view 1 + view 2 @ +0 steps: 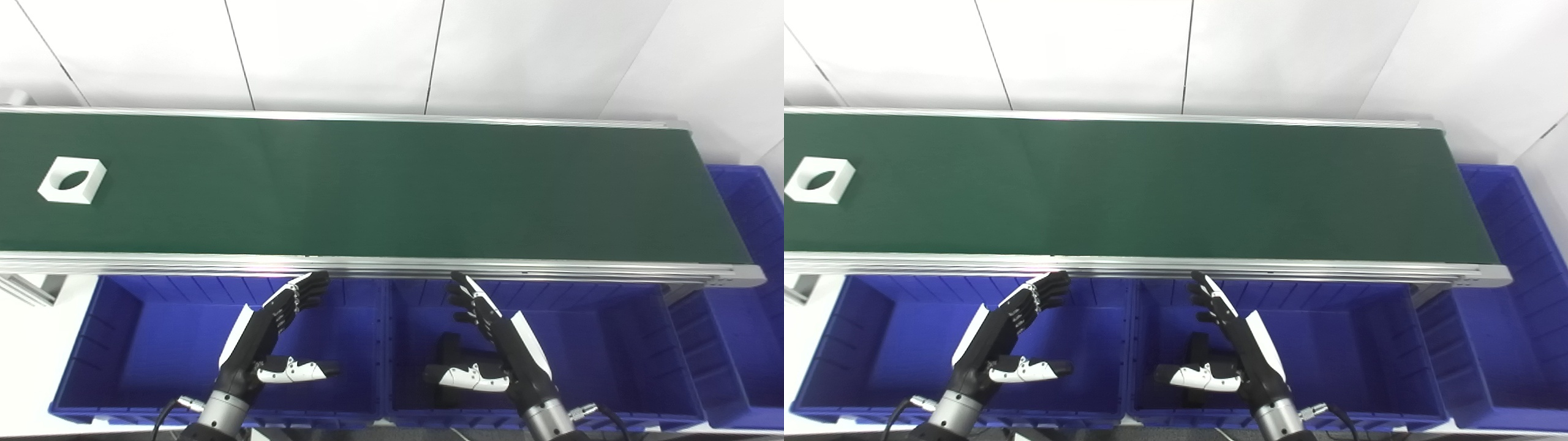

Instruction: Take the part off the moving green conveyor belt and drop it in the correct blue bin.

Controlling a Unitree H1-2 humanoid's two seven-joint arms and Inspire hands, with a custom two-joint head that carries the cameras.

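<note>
White part (71, 179) at my nine o'clock on green belt (392, 190). Left robot hand (269, 334) and right robot hand (490, 343): fingers apart, empty, over blue bins (98, 343).

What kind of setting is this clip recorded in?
Probably a lab mock-up of a factory sorting line: a green conveyor belt carrying one white part, blue bins below it, plain white walls behind.
</note>
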